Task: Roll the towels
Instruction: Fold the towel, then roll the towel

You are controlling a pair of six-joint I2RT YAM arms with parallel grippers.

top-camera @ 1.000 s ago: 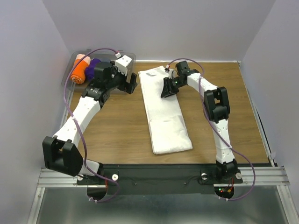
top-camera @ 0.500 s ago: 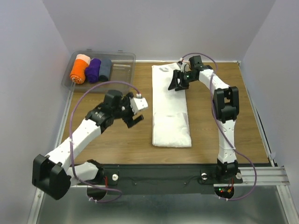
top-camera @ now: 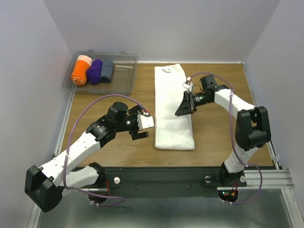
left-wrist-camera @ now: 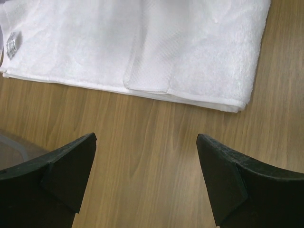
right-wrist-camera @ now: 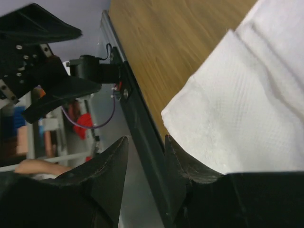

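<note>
White towel [top-camera: 170,90]: long axis top-to-bottom, centre frame. Left gripper [top-camera: 139,128] spread wide, empty, just left of its lower end. Right gripper [top-camera: 179,112] part-parted, empty, over mid-length.

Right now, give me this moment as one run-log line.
white towel: flat, unrolled | left gripper: open, empty, beside towel's near end | right gripper: partly open, empty, at towel's right edge

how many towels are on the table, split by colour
white flat terry-cloth towel: 1
orange rolled towel: 1
purple rolled towel: 1
grey-blue rolled towel: 1
total: 4
</note>
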